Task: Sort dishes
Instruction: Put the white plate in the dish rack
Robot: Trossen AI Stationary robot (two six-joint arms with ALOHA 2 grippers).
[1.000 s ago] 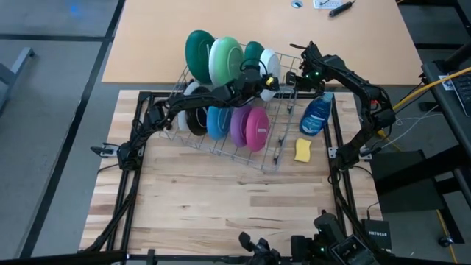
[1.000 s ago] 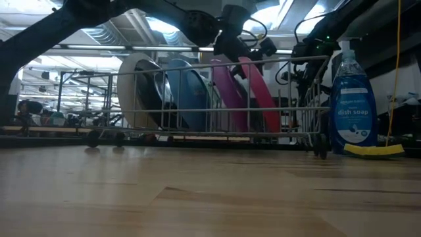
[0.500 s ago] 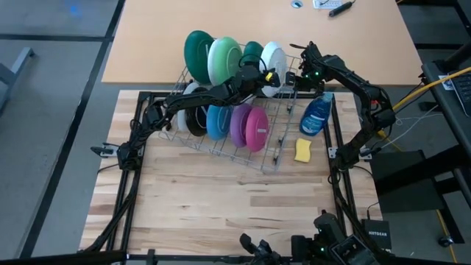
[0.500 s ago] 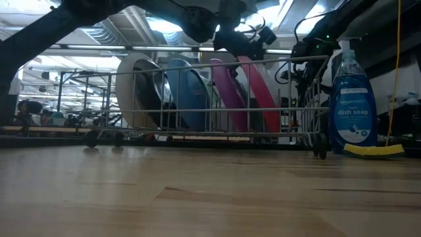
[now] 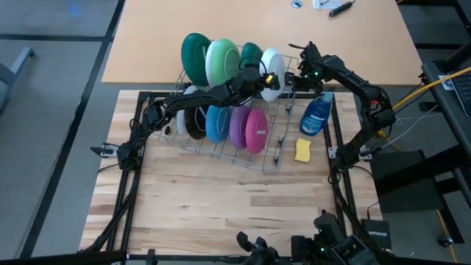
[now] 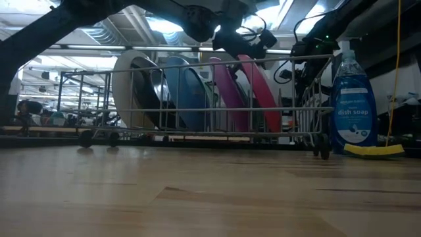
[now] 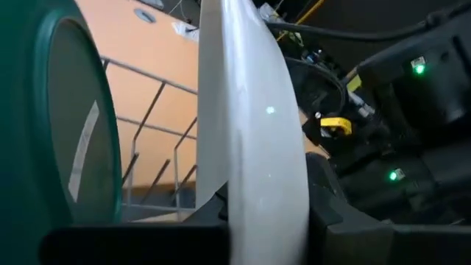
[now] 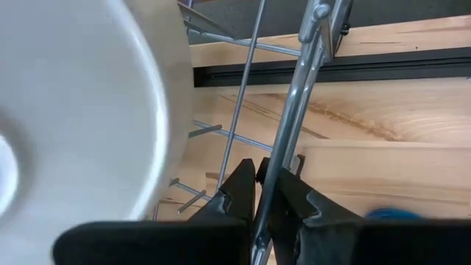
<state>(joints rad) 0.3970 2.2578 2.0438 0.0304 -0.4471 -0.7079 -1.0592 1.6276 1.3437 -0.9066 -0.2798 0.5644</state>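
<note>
we see a wire rack (image 5: 235, 125) on the far part of the wooden table (image 5: 221, 199), with dishes standing on edge in two rows. in the far row, from left to right, stand a dark green plate (image 5: 195, 57), a light green plate (image 5: 221, 62), a smaller dark green dish (image 5: 251, 54) and a white plate (image 5: 273, 62). in the near row, from left to right, stand a black-and-white dish (image 5: 193, 119), a blue dish (image 5: 215, 122), a purple dish (image 5: 238, 125) and a pink dish (image 5: 257, 129); in the low view the blue dish (image 6: 187, 92), the purple one (image 6: 227, 92) and the pink one (image 6: 258, 92) lean in the rack side by side.

our left arm reaches from the left across the near row, and our left gripper (image 5: 263, 79) sits at the near edge of the white plate. in the left wrist view the white plate (image 7: 254, 132) runs edge-on between the fingers, with a dark green plate (image 7: 51, 132) just beside it, so we take the gripper as clamped on the white plate.

our right gripper (image 5: 303, 71) is at the rack's far right corner, just right of the white plate. in the right wrist view its fingers (image 8: 239, 193) are pinched around a rack wire (image 8: 291, 118), with the white plate (image 8: 81, 110) close beside.

right of the rack stand a soap bottle (image 5: 317, 114) and, nearer, a yellow sponge (image 5: 302, 150).
</note>
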